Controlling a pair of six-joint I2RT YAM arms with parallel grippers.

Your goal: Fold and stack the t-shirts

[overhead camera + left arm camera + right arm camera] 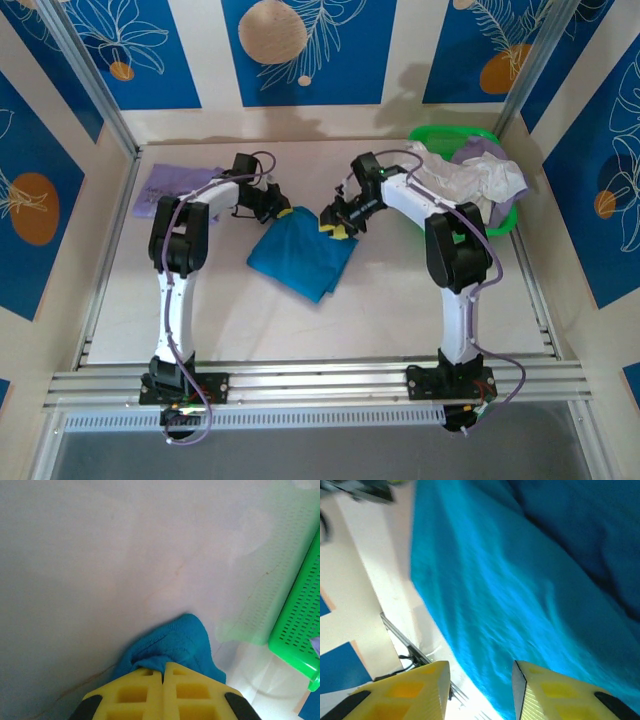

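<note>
The teal-blue t-shirt [300, 255] lay near the middle of the table [400, 310] as a compact, roughly square fold, judged partly folded rather than finished. At its far edge, the left gripper [283, 212] was clenched on a bunched corner of the teal cloth, seen pinched between the yellow pads in the left wrist view. The right gripper [335, 225] stood just beside it over the same edge, jaws parted and grasping nothing. Farther back, a lavender-purple t-shirt [165, 187] lay flat at the far left, presumably the stack's start. At the far right, the green basket [450, 131] held crumpled white and lilac t-shirts [470, 180], all unfolded.
</note>
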